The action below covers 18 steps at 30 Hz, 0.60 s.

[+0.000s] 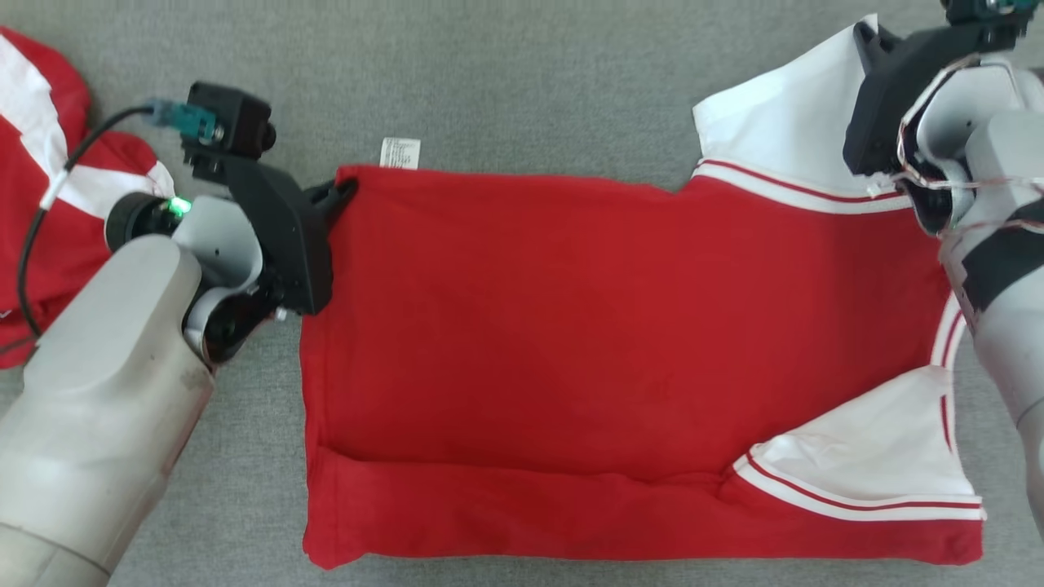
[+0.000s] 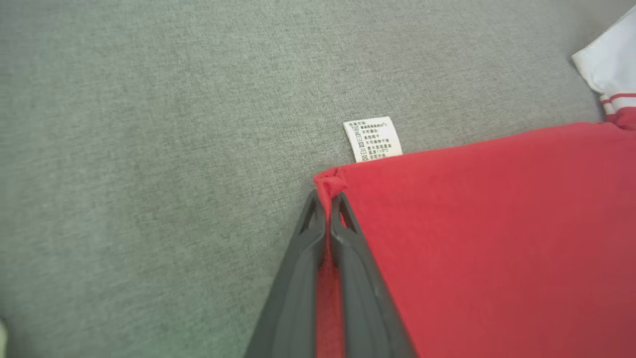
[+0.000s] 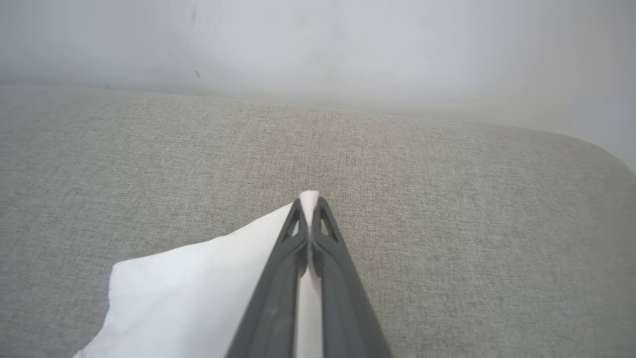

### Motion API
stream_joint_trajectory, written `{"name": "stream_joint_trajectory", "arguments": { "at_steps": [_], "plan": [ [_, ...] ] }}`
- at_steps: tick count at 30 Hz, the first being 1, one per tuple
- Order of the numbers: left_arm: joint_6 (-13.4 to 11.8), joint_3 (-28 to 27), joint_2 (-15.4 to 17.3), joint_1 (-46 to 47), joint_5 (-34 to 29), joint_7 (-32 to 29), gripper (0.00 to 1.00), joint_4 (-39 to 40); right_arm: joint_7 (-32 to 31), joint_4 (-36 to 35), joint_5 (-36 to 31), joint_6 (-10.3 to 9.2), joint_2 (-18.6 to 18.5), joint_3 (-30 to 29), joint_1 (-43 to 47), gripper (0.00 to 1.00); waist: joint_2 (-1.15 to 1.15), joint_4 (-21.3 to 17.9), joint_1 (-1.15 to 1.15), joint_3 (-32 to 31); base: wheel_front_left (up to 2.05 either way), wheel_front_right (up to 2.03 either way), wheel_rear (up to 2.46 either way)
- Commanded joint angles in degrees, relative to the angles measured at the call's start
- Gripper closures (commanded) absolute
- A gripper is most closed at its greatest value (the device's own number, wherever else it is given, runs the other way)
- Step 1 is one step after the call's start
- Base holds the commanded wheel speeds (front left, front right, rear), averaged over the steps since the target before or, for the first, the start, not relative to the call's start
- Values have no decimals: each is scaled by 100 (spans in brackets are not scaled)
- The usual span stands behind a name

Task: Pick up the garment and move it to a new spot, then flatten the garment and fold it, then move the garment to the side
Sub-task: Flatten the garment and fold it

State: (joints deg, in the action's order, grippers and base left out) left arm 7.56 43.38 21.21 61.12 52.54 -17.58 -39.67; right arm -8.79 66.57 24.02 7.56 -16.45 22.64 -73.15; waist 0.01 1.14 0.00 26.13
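The garment (image 1: 571, 342), red with white sleeves, is lying spread on the gray fabric surface (image 1: 522, 73). A folded strip is running along its near edge. At the far left corner the left gripper (image 2: 328, 199) is pinching the red hem with its fingers pressed together on it, just beside the white care label (image 1: 400, 152). At the far right the right gripper (image 3: 309, 201) is clamping the tip of the white sleeve (image 1: 783, 114). Another red and white cloth (image 1: 41, 212) is lying apart on the left.
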Motion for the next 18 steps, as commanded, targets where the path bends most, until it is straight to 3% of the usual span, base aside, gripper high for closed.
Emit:
{"name": "stream_joint_trajectory", "arguments": {
  "at_steps": [1, 12, 18],
  "plan": [
    [-16, -13, 65, -176, 56, 129, 100, -64, 236, -175, 104, -16, -104, 114, 206, 100, -1, -141, 0, -270, 0, 0, 0],
    [-64, -58, 255, -761, 20, 774, 100, 55, 1216, -1374, 685, -16, -358, 697, 1331, 100, -1, -434, 0, -807, 0, 0, 0],
    [-347, -41, 463, -1457, -126, 1297, 100, 629, 1733, -2496, 906, -16, -674, 715, 2457, 100, -1, -561, 0, -1056, 0, 0, 0]
  ]
}}
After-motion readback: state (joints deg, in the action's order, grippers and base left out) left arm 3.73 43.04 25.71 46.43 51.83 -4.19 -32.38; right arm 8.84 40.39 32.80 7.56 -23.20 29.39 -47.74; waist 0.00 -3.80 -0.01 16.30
